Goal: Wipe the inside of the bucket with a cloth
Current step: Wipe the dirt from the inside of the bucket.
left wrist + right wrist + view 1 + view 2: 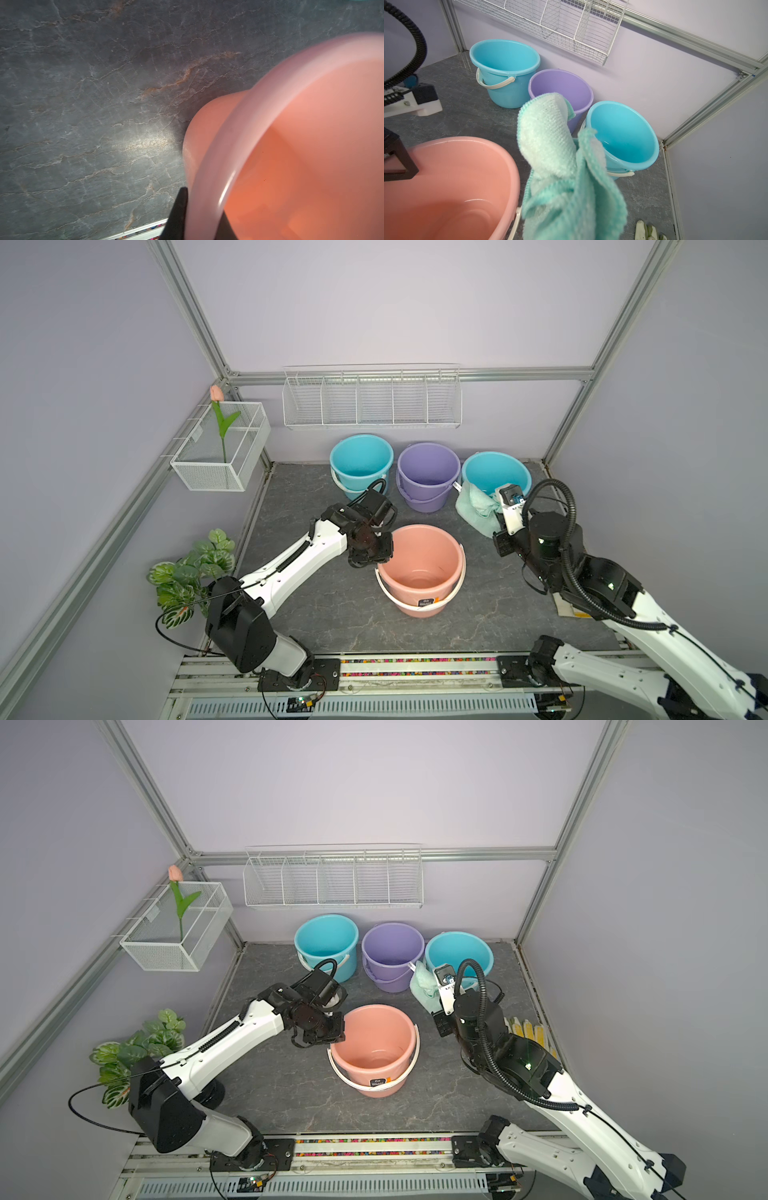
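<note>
A pink bucket (419, 556) (374, 1048) stands upright mid-floor with its white handle down. My left gripper (384, 558) (336, 1038) is shut on its left rim. In the left wrist view one black finger (178, 209) sits outside the rim and the other inside the bucket (311, 145). My right gripper (496, 510) hovers right of and behind the bucket (446, 176), shut on the mint-green cloth (476, 506) (424, 982) (560, 166). The cloth hangs bunched in the air outside the bucket and hides the right fingers.
Along the back wall stand a teal bucket (361, 460), a purple bucket (428, 472) and a second teal bucket (496, 472). A yellow-and-white glove (528, 1029) (645, 230) lies at the right. A wire rack (372, 400), a wire basket (220, 448) and a plant (191, 572) line the walls.
</note>
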Robot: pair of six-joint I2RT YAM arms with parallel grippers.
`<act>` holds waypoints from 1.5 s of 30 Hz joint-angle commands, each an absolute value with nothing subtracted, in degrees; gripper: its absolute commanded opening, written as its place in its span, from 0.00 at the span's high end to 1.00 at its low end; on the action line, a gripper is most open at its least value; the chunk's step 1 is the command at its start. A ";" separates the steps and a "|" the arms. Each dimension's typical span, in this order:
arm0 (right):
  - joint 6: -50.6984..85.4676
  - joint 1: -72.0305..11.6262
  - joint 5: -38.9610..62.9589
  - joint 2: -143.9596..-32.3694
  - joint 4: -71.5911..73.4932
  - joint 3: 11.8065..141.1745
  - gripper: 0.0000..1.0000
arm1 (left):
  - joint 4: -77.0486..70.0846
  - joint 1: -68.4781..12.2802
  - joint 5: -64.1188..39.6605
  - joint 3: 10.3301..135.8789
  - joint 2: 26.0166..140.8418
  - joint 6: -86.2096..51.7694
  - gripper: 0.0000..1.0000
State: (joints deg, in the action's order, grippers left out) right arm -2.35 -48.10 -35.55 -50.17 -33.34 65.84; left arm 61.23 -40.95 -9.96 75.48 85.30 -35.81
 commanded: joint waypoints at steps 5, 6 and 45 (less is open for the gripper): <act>-0.46 -47.88 -34.98 -50.44 -34.43 68.18 0.93 | 62.38 -41.31 -7.57 78.42 83.24 -28.30 0.65; -0.61 -47.82 -34.98 -50.62 -34.49 68.36 0.93 | 62.79 -41.31 -7.25 79.08 83.23 -26.95 0.62; 7.62 -47.83 -28.30 -52.55 -41.39 74.44 0.93 | 70.77 -40.96 -11.51 98.79 101.84 6.90 0.97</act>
